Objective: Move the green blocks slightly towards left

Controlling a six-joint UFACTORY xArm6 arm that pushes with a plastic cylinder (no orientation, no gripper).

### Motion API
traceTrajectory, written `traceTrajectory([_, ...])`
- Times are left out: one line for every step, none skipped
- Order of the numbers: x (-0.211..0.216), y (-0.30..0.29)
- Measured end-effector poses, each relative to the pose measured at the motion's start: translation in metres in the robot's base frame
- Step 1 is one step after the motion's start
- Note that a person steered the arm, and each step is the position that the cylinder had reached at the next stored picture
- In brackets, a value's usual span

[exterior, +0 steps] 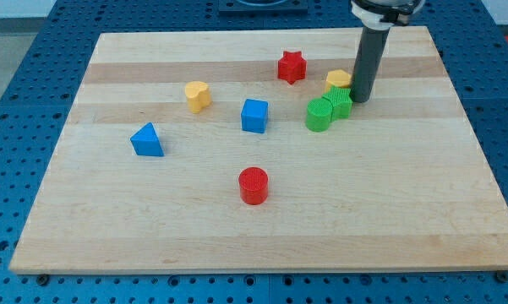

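Observation:
Two green blocks sit together right of the board's middle: a green cylinder point(319, 115) and a green star-like block point(339, 103) touching its upper right. My tip point(361, 99) stands just right of the green star-like block, close to or touching it. A yellow block point(338, 79) lies right behind the green pair, partly hidden by the rod.
A red star point(292, 67) lies at the upper middle, a yellow heart-like block point(198, 95) to the left, a blue cube point(254, 116) in the middle, a blue triangle point(147, 140) at the left and a red cylinder point(254, 185) toward the bottom. The wooden board point(110, 236) lies on a blue perforated table.

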State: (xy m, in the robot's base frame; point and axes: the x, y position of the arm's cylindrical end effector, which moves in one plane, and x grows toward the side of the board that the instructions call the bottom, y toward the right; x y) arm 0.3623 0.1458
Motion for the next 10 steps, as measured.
traceTrajectory([0.005,0.009])
traceTrajectory([0.021,0.01])
traceTrajectory([0.032,0.009])
traceTrajectory([0.032,0.009])
traceTrajectory([0.032,0.005])
traceTrajectory([0.032,-0.007])
traceTrajectory([0.028,-0.017])
traceTrajectory([0.028,-0.018])
traceTrajectory([0.027,-0.018])
traceTrajectory([0.021,-0.018])
